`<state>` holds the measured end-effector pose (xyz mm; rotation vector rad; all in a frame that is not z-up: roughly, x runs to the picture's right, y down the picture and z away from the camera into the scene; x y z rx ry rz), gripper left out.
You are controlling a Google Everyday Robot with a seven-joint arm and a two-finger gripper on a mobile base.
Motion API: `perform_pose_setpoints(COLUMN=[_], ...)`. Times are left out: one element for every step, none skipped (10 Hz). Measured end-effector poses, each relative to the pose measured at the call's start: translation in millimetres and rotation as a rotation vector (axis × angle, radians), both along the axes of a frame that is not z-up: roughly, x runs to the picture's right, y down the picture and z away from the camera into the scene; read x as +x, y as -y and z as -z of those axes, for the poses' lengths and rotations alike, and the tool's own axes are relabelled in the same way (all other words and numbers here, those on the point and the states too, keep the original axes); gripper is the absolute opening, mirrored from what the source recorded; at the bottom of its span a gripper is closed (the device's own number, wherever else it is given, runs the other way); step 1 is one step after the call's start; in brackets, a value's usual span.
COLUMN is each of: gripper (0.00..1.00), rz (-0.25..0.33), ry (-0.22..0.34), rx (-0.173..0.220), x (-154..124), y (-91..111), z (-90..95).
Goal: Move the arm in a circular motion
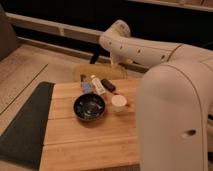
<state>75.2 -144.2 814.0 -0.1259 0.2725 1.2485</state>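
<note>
Wooden slat table (pixel 90 142) holds a dark bowl (pixel 90 106) and a white cup (pixel 119 102); a dark mat (pixel 25 125) lies at the left. The off-white arm (pixel 150 50) reaches from near right to far centre. The gripper (pixel 115 62) is tucked beneath its end, and I cannot tell its state.

The arm (pixel 165 75), off-white and thick, fills the right foreground, then reaches left past the desk's (pixel 90 142) far edge to a rounded joint. The gripper (pixel 116 63) hangs beneath, mostly hidden.
</note>
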Motion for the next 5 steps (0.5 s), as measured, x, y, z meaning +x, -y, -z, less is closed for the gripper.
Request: perform_pose_setpoints(gripper=[0.65, 0.65, 0.65, 0.65, 0.65], rz=[0.021, 0.035, 0.056, 0.077, 0.106], ry=[0.084, 0.153, 0.232, 0.286, 0.335], rx=[-0.014, -0.029, -0.052, -0.072, -0.096], x=[-23.5, -43.3, -67.9, -87.0, -106.6], y=[-1.0, -3.3, -10.0, -17.6, -30.3], z=[-7.0, -11.2, -14.0, -13.4, -10.2])
